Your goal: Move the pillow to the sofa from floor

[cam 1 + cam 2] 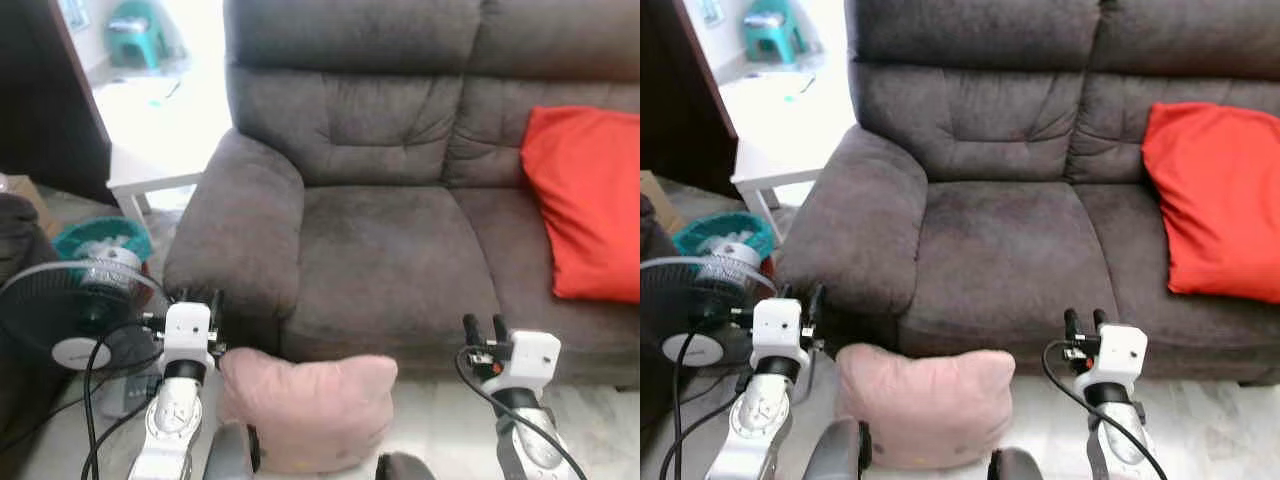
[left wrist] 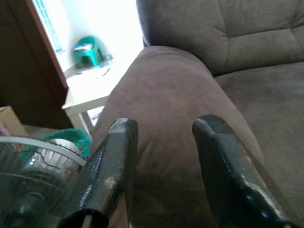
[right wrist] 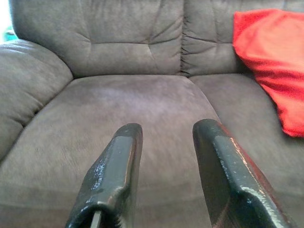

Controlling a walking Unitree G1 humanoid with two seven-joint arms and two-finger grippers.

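Head views show pink pillow point(image 1: 305, 410) on floor point(image 1: 440, 425).

No text, label, brand, number or sign can be read in any of the views. The round pale badge at the hub of the black floor fan point(image 1: 82, 352) may carry a mark, but it is too small and blurred to make out.
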